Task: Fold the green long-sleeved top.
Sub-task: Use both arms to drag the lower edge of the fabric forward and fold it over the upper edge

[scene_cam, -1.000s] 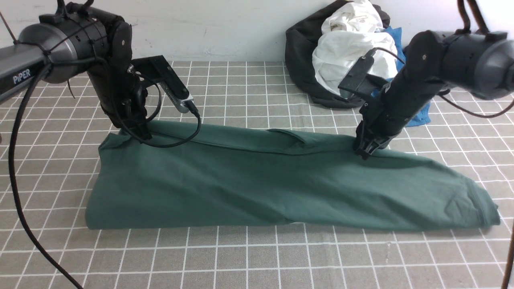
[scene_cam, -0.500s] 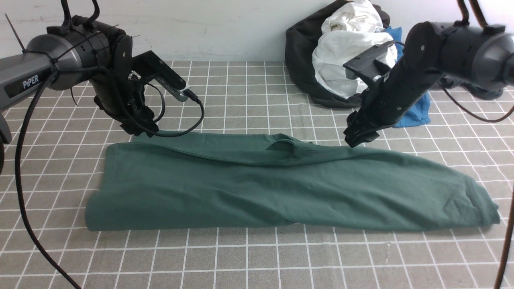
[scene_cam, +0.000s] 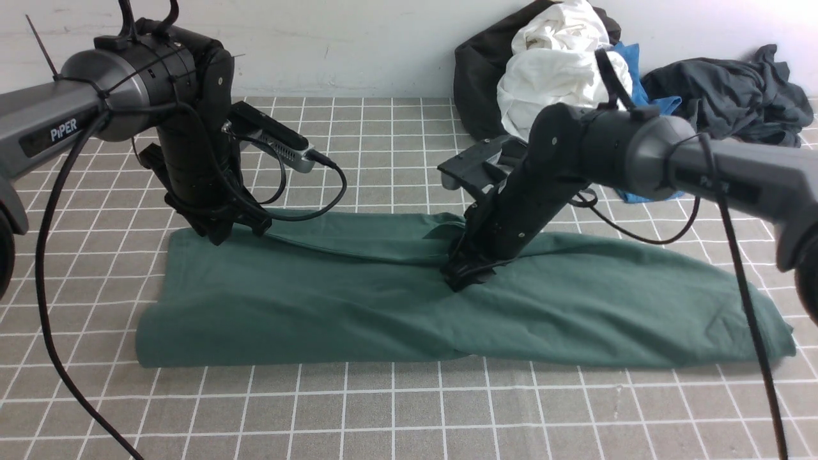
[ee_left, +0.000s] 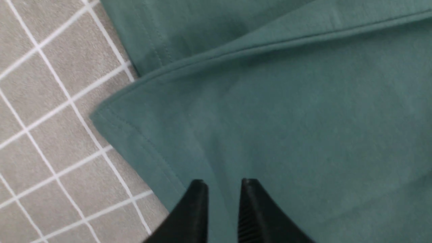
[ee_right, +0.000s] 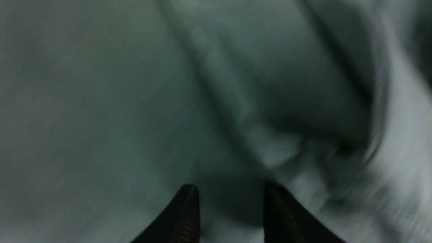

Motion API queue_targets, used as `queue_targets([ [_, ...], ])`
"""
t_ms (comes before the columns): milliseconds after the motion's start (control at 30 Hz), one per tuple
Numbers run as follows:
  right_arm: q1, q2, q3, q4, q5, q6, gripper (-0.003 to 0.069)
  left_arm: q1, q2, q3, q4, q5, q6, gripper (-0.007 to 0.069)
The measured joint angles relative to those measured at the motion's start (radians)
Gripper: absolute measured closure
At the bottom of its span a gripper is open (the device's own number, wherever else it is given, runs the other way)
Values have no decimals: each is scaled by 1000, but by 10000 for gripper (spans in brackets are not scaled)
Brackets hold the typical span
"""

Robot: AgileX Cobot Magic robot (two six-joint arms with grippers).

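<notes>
pointing down at a raised fold near the middle of the green long-sleeved top [scene_cam: 358, 300], the right gripper [scene_cam: 465, 280] has its fingers parted, with only cloth showing between them. the left gripper [scene_cam: 220, 231] is at the top's far left corner, fingers a narrow gap apart, holding nothing. the top lies long and flat across the checked tablecloth [scene_cam: 383, 402]. by the wall a white garment [scene_cam: 556, 83], a black garment [scene_cam: 476, 83] and a dark grey garment [scene_cam: 728, 96] are heaped, the right arm crossing in front of them.

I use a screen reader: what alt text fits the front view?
A green long-sleeved top lies folded into a long strip on a grid-patterned tablecloth, the left gripper at its far left corner, the right gripper down at its middle. Piled clothes sit behind.
</notes>
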Motion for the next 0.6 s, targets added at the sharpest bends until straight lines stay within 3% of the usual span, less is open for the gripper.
queue_targets([
  [100, -10, 11, 0, -21, -150, 111, 427, 0, 0, 0, -2, 21, 2, 617],
  [333, -79, 13, 0, -62, -403, 337, 429, 0, 0, 0, -6, 23, 1, 632],
  [467, -120, -14, 0, -69, -368, 356, 429, 0, -1, 0, -7, 25, 1, 632],
  [600, -174, -158, 0, -116, -172, 338, 429, -2, -33, 1, -14, 46, 1, 632],
])
